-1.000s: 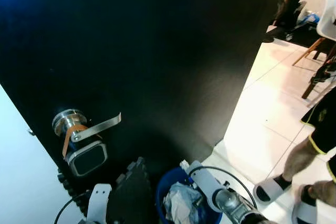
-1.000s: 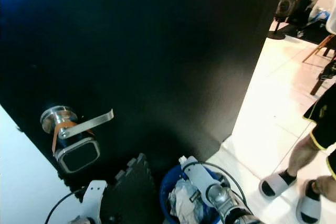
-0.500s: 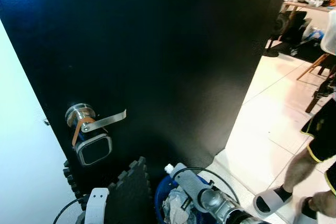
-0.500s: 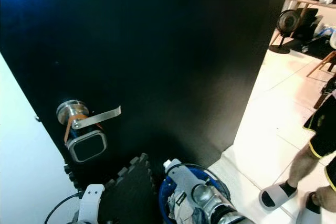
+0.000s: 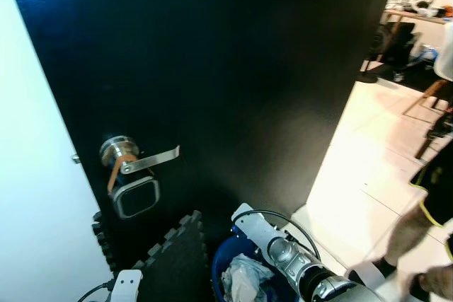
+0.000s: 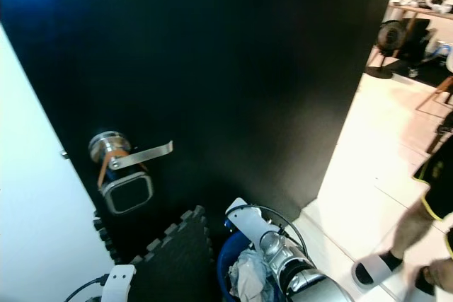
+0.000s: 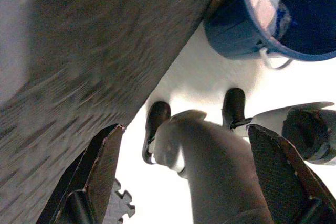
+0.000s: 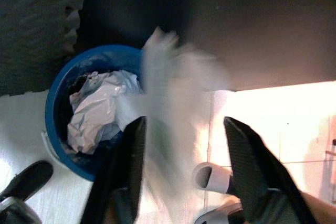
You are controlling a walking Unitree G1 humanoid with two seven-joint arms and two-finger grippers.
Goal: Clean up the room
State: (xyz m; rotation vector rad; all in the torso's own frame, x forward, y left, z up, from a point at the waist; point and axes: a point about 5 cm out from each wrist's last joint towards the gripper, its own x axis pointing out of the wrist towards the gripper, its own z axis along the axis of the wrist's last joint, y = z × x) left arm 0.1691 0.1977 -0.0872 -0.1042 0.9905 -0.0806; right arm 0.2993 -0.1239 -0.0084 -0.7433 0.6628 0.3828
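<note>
Paper (image 8: pixel 97 111), crumpled, light and soft, fills the blue bucket (image 8: pixel 58 129), lower centre; pinch a loose fold. Right gripper (image 8: pixel 181 179) and left gripper (image 7: pixel 181 169) jaws wide, empty.

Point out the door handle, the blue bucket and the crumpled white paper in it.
door handle (image 5: pixel 150 161): left eye view, on the silver lever.
blue bucket (image 8: pixel 55 106): right wrist view, on the rim.
crumpled white paper (image 8: pixel 97 111): right wrist view, on the middle of the wad.
</note>
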